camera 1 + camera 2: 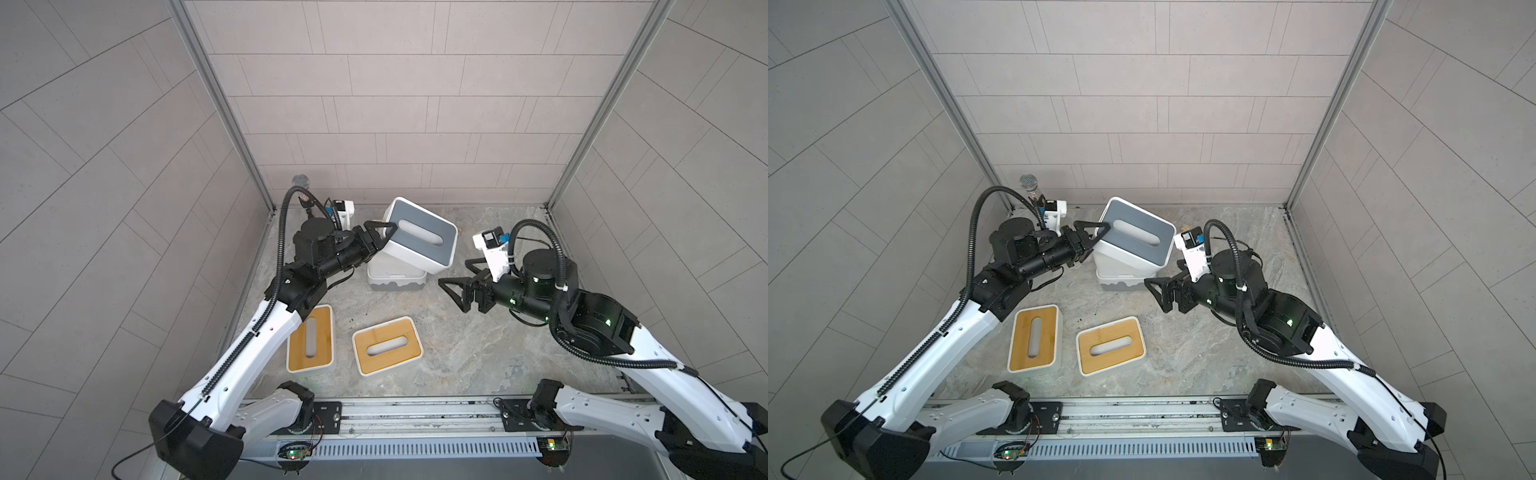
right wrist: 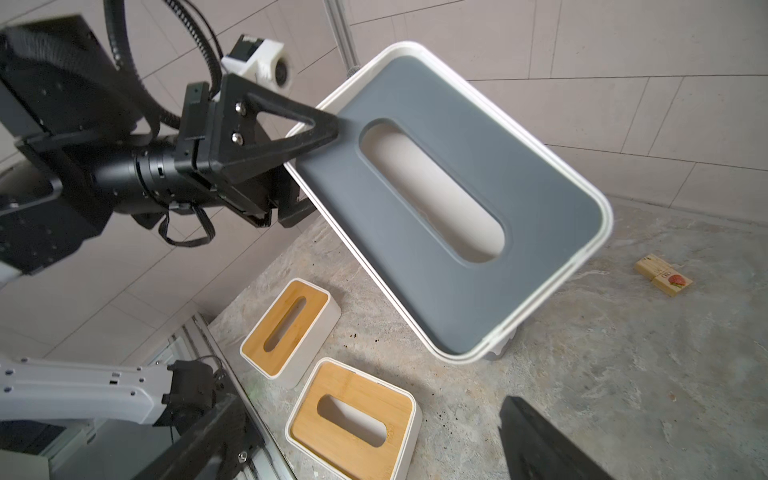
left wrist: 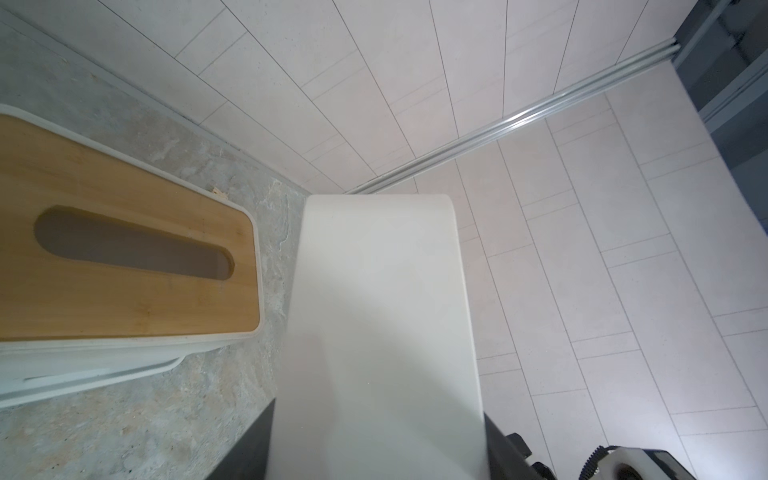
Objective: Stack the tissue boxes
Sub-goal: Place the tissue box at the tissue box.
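My left gripper [image 1: 384, 239] [image 1: 1100, 235] is shut on the short end of a grey-topped tissue box [image 1: 409, 212] [image 2: 540, 199]. It holds the box tilted in the air, its low end over a white box with a bamboo top [image 1: 397, 286] [image 1: 1125, 284]. The held box's white side [image 3: 382, 311] fills the left wrist view, beside the bamboo-topped box [image 3: 124, 299] resting on something white. Two more bamboo-topped boxes [image 1: 322, 357] [image 1: 390, 332] lie flat near the front left. My right gripper [image 1: 455, 274] [image 1: 1163, 274] is open, right of the stack, touching nothing.
A small wooden block [image 2: 663, 275] lies on the stone table [image 1: 478, 353] behind the stack to the right. Tiled walls close off the back and both sides. The arms' rail [image 1: 415, 411] runs along the front edge.
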### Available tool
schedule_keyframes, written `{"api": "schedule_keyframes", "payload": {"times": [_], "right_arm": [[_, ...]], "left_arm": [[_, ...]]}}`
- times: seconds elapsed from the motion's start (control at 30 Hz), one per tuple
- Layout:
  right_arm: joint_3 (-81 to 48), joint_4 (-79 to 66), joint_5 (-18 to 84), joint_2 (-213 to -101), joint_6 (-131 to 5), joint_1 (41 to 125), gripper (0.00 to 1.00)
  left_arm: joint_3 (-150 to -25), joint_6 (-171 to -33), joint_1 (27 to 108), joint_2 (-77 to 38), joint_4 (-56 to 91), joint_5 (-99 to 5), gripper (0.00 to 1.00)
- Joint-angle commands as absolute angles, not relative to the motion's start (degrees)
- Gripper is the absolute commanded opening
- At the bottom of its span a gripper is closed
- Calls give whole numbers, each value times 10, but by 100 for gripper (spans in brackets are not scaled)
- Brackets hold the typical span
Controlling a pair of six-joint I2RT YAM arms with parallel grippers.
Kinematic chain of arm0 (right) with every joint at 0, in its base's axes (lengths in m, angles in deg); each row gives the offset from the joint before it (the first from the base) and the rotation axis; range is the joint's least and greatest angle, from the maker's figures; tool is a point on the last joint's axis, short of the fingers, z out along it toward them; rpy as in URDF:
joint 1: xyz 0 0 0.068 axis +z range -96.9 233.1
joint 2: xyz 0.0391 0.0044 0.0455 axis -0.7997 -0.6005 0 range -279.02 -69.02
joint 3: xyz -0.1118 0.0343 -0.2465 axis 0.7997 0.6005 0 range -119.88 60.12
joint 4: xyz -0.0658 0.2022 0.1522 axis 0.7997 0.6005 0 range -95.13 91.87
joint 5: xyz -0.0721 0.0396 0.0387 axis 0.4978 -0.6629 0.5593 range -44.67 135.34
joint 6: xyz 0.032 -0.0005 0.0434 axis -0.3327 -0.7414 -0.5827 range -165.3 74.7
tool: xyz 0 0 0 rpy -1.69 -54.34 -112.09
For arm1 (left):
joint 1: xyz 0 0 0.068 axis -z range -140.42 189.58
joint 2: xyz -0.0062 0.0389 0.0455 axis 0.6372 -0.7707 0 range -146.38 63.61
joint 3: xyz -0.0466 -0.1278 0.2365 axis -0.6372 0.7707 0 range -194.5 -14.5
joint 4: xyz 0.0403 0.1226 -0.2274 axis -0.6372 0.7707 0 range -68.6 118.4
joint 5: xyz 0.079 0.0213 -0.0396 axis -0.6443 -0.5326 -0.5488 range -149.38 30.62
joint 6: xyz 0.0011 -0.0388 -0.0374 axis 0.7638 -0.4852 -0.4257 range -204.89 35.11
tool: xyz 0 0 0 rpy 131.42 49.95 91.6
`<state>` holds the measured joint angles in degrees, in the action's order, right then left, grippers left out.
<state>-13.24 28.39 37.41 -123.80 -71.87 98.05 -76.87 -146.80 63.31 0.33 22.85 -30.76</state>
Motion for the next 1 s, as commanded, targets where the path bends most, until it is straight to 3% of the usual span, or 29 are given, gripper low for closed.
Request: {"api": "schedule_keyframes", "payload": {"times": [0.0,0.3,0.97], "right_arm": [[-156,297,304,-1260,-809,916,98],[-157,198,207,-1334,-904,807,99],[-209,112,170,-1519,-933,758,100]], "left_arm": [[-749,-1539,614,15,97,-322,20],[-683,-1609,590,-5,-3,-403,18],[-657,-1647,554,-89,-47,-338,20]]}}
